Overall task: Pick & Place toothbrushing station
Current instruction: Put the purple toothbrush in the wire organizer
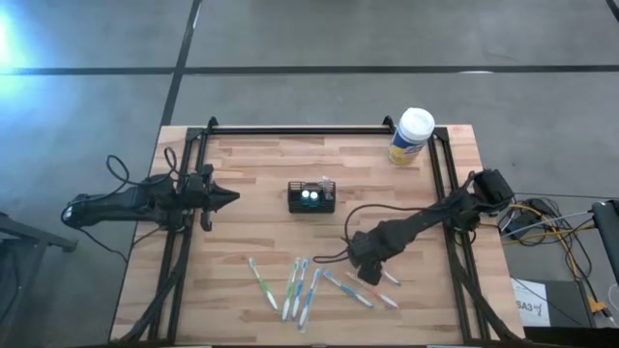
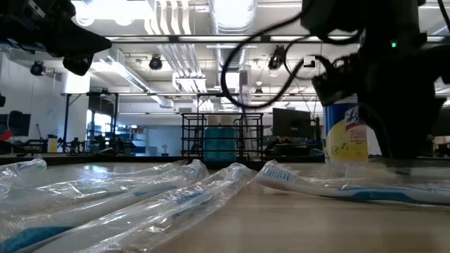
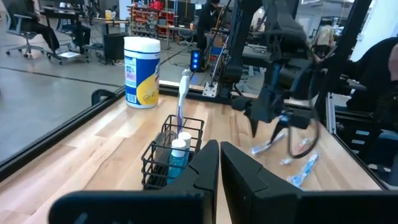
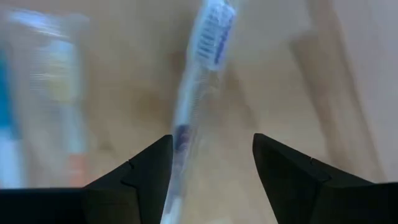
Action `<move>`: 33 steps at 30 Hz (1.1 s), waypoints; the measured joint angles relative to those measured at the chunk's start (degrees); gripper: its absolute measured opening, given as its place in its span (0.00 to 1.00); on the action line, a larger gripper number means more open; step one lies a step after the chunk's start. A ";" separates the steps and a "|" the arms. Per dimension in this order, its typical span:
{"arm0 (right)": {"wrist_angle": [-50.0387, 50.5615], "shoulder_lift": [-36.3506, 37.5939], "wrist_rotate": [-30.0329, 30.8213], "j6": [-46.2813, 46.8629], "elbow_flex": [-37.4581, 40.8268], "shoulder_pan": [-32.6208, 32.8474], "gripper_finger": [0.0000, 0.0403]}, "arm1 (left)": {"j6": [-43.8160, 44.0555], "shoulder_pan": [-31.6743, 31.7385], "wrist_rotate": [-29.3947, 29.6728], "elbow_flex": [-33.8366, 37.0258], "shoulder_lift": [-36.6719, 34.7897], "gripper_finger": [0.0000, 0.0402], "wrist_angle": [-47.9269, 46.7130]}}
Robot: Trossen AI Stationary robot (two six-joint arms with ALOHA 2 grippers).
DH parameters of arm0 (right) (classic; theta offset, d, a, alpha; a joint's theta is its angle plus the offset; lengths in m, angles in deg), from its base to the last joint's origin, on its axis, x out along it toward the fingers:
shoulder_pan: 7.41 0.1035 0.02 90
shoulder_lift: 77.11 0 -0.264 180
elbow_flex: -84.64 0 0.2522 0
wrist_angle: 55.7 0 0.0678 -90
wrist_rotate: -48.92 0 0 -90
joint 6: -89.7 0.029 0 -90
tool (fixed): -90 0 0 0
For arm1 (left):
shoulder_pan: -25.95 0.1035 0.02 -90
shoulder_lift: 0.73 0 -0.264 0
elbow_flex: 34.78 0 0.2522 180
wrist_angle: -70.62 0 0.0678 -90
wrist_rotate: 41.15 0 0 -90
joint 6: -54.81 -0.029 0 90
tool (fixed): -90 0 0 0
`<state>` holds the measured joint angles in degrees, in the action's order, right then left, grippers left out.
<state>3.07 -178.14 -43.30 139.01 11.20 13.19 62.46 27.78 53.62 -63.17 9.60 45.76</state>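
The black wire-mesh caddy [image 1: 311, 198] stands on its base mid-table; it also shows in the low view [image 2: 223, 137] and the left wrist view [image 3: 174, 149]. It holds an upright toothbrush [image 3: 183, 99] and two small white-capped blue bottles [image 3: 178, 152]. My left gripper [image 1: 227, 198] is shut and empty, level, to the left of the caddy and pointing at it [image 3: 217, 171]. My right gripper [image 1: 369, 271] points down, open, low over the wrapped toothbrushes [image 1: 295, 285] near the front edge. Its fingers stand on either side of one wrapped toothbrush [image 4: 199, 81] lying on the table.
A yellow canister with a white lid [image 1: 411, 135] stands at the far right corner. Several wrapped toothbrushes [image 2: 140, 197] lie spread along the near part of the table. A black cable [image 1: 363, 217] loops over the table beside my right arm.
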 joint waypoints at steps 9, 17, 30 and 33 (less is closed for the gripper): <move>-5.34 0.52 0.45 -0.18 5.17 -0.35 0.54 | 0.32 0.00 -0.01 0.00 0.00 0.06 -0.05; -5.24 0.48 1.27 -5.18 6.50 -1.71 0.21 | 0.30 0.03 0.01 0.00 0.00 0.06 -0.11; -9.88 15.44 9.74 -20.10 4.08 -3.09 0.05 | -0.28 0.04 0.10 0.00 0.00 0.06 -0.09; -19.00 21.33 9.91 -30.23 4.22 -3.10 0.04 | -0.29 0.04 0.12 0.00 0.00 0.06 -0.08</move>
<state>-15.93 -156.81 -33.39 108.78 15.41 10.09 62.17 27.82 53.74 -63.17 9.60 45.68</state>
